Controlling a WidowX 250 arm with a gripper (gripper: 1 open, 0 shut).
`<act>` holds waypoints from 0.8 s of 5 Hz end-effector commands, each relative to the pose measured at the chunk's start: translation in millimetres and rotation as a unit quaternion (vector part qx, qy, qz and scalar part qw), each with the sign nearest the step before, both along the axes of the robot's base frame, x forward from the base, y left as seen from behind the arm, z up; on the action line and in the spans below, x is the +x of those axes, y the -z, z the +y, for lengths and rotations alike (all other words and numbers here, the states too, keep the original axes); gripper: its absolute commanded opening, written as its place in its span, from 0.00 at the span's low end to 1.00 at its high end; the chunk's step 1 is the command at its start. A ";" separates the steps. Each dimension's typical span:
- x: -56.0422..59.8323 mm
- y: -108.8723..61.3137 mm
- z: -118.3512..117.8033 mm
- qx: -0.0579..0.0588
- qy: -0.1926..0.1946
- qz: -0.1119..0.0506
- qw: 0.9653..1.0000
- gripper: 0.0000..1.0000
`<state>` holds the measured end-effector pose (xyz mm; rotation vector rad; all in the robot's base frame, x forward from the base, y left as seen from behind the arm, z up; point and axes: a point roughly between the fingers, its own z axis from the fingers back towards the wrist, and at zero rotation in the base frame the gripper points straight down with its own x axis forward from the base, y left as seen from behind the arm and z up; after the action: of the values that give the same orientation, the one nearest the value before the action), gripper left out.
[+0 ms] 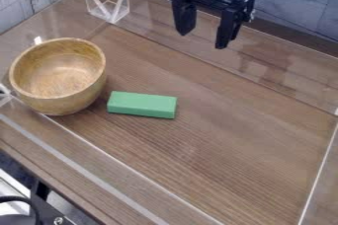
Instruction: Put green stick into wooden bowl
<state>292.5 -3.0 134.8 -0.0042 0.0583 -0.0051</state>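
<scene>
The green stick (141, 104), a small flat bright-green block, lies on the wooden table just right of the wooden bowl (57, 75). The bowl is round, light tan and holds nothing. My gripper (208, 24) hangs above the far part of the table, up and to the right of the stick and well apart from it. It points down with its black fingers (227, 27) spread open and nothing between them.
A clear plastic wall (79, 165) runs around the table's edges. A small clear stand (106, 5) sits at the far left behind the bowl. Bare wood table (244, 120) stretches to the right of the stick.
</scene>
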 end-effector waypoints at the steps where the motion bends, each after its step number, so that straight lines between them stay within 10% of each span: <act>1: -0.2 7.6 12.2 0.001 0.014 0.014 1.000 1.00; 2: -2.8 13.5 28.6 0.001 0.058 0.026 0.998 1.00; 4: -28.6 51.8 64.8 0.010 0.260 0.030 0.965 1.00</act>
<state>260.0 60.8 69.6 0.0063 0.1666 -0.5254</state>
